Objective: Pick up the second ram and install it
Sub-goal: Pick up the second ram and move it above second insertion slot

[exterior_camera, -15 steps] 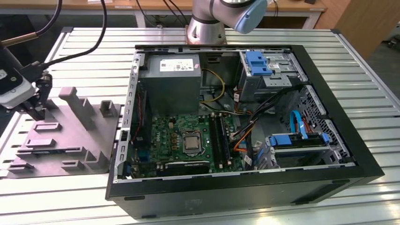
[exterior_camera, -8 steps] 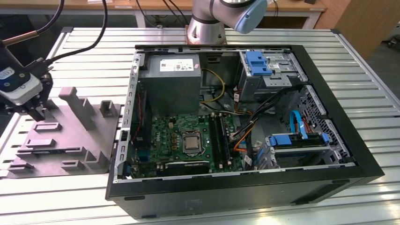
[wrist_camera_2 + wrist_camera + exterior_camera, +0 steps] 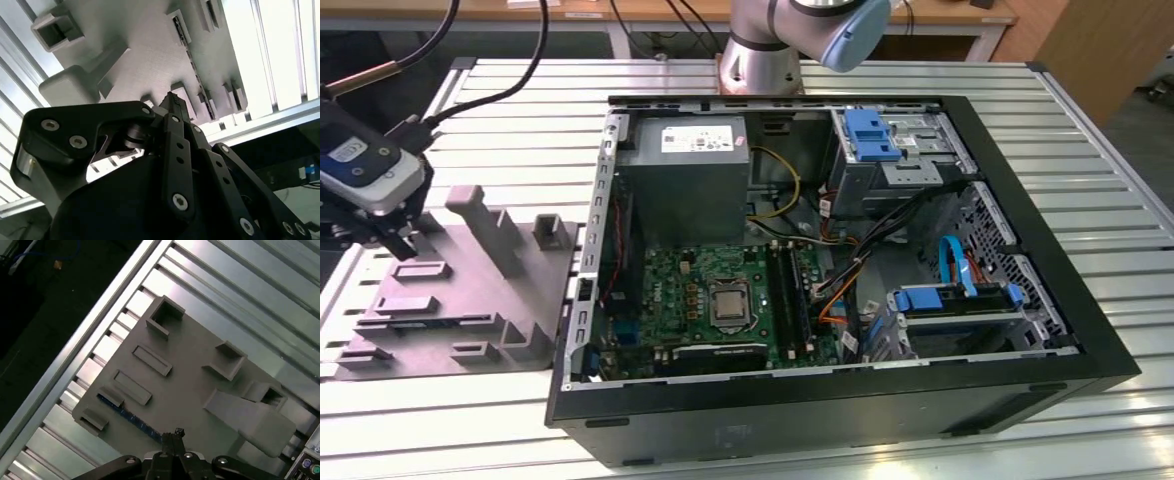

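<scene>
At the exterior view's left I have the claw (image 3: pixel 396 243) hanging over the grey holder (image 3: pixel 480 290) on the table (image 3: pixel 1081 150). In the first wrist view its tips look clenched on nothing, near one end of the blue memory stick (image 3: pixel 127 415), which lies in a slot along the holder's edge. Further right sits the open computer case (image 3: pixel 854 410), with a green board (image 3: pixel 707 290) inside.
</scene>
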{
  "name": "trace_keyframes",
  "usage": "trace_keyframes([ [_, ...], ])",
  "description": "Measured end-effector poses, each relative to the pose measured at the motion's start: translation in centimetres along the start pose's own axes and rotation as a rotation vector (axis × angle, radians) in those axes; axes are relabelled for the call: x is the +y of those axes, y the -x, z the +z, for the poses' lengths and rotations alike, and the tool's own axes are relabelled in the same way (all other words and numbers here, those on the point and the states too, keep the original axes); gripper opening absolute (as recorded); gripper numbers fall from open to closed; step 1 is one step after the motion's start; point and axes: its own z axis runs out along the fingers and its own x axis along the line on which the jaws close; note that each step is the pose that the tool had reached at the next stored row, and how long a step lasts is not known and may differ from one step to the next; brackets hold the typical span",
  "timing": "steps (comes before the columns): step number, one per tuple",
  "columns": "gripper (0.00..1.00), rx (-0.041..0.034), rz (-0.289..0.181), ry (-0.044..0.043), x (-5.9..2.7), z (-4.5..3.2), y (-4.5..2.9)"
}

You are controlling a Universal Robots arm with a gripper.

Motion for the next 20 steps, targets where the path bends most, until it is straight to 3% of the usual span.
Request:
trace_keyframes([
  [20, 0.11, 0.0160, -0.364, 0.0069, -0.03, 0.69, -0.01],
])
